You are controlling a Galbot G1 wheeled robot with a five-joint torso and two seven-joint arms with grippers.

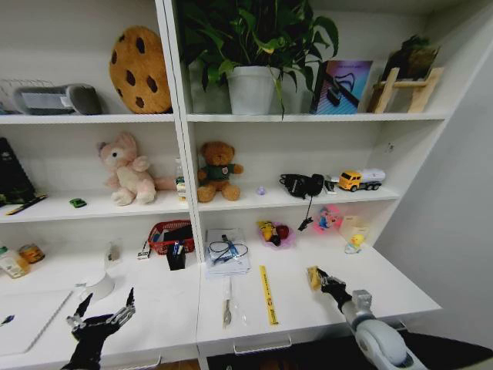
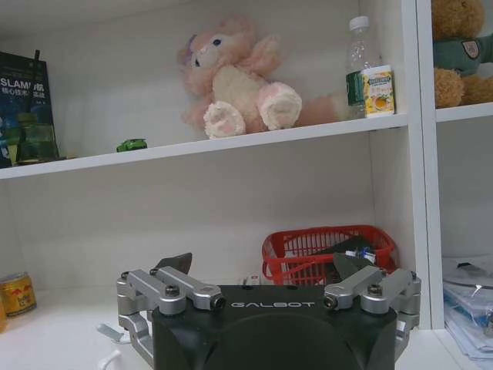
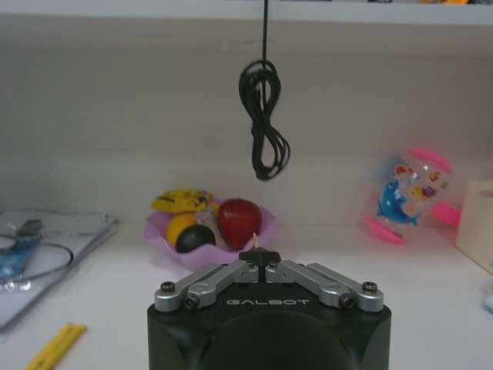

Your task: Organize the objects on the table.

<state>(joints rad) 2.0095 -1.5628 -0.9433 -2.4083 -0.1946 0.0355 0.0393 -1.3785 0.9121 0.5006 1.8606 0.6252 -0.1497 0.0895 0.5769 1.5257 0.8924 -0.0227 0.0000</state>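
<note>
White desk point(image 1: 323, 304) under a shelf unit, both grippers low over the front edge.

Left gripper point(image 1: 102, 312) hovers above the desk's left section, fingers spread wide, nothing between them; laptop point(image 1: 27, 317) lies flat just to its left at the desk corner. Right gripper point(image 1: 322, 279) sits over the right section, fingers pinched together on a small yellowish item I cannot identify. Green car point(image 1: 77, 203) stands on the middle shelf, left of the pink plush point(image 1: 127, 171); a dark pen point(image 1: 25, 205) lies further left on that shelf. Red basket point(image 1: 171, 235), yellow ruler point(image 1: 267, 294) and a pink bowl point(image 1: 276, 233) of toy fruit rest on the desk.
</note>
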